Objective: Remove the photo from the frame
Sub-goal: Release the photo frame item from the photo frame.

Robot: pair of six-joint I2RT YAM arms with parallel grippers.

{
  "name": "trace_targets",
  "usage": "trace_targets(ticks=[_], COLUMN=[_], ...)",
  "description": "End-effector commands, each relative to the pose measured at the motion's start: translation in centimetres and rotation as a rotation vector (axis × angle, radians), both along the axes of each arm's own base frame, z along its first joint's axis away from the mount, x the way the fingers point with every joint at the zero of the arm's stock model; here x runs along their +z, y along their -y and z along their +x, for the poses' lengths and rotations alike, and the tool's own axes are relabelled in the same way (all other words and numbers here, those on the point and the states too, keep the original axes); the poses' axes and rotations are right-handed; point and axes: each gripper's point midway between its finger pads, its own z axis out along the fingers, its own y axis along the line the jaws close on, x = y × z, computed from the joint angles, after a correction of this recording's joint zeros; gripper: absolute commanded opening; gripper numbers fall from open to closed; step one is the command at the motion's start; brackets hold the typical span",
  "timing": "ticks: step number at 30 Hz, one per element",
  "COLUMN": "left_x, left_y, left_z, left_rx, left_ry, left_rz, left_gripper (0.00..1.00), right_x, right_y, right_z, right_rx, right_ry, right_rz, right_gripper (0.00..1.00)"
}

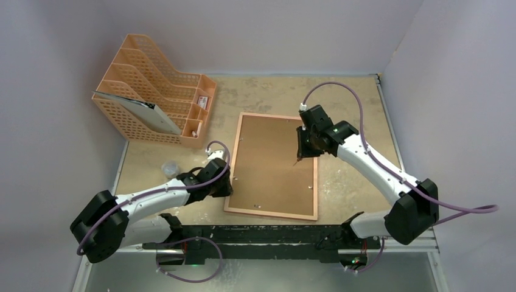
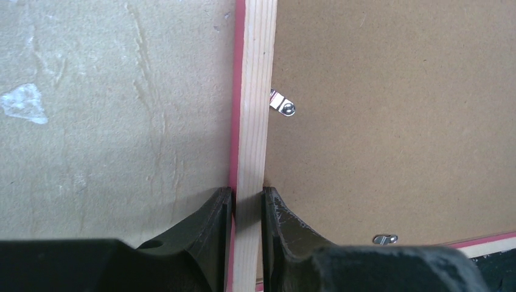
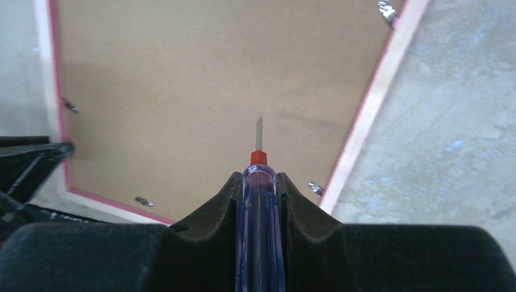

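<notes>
The frame (image 1: 271,211) is laid face down in the middle of the tabletop (image 1: 261,94), nearer the near edge than the far one. Its long axis runs from near edge to far edge with a slight tilt. Only the brown board (image 1: 268,161) at its back is shown; the photo is not seen and is judged to lie beneath that board.

The frame's left rail, close to its near-left corner, is pinched between the jaws of the left gripper (image 2: 248,198), which are closed down to the rail's width. A screwdriver (image 3: 260,237) with a blue handle and red collar is clamped in the right gripper (image 3: 260,182). Its blade is pointed down over the board, just inside the right rail. Whether the tip touches the board cannot be told.

The coming move is judged to turn on the clips. The nearest clip (image 3: 314,187) is set at the right rail, toward the frame's near-right corner. It is best reached by the right arm, the left being taken up with steadying.

No brand, label or writing can be read, the rack (image 1: 155,91) at the far-left corner included.
</notes>
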Motion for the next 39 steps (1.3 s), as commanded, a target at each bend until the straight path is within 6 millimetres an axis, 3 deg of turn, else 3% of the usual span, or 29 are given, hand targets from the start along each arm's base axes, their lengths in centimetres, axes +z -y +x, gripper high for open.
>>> trace_targets(ticks=[1,4,13,22,26,28,39], left_x=[-1.3,-1.3,-0.1,0.2,0.3,0.4,0.4], left_y=[-3.0,-3.3,-3.4,-3.6,-4.0,-4.0,-4.8], left_z=[-0.7,-0.5,-0.1,0.9,1.2,1.3,1.7], left_rx=[0.094,0.091,0.053,0.095,0.115,0.116,0.133], left_ry=[-0.031,-0.034,0.002,0.012,0.007,0.009,-0.002], left_rz=[0.095,0.095,0.068,0.071,0.055,0.047,0.050], left_gripper=[0.00,0.00,0.00,0.00,0.00,0.00,0.00], right_x=[0.0,-0.5,0.4,0.0,-0.2,-0.8,-0.6], right_y=[2.8,3.8,4.1,4.7,3.8,3.1,4.4], right_z=[-1.3,-1.7,-2.1,-1.4,-0.4,-0.7,-2.1], right_rx=[-0.039,-0.059,-0.025,-0.057,-0.086,-0.093,-0.111], right_ry=[-0.039,-0.035,0.007,-0.040,-0.036,-0.054,-0.074], right_rz=[-0.118,-0.141,-0.021,-0.054,-0.017,0.019,-0.029], right_gripper=[0.00,0.00,0.00,0.00,0.00,0.00,0.00])
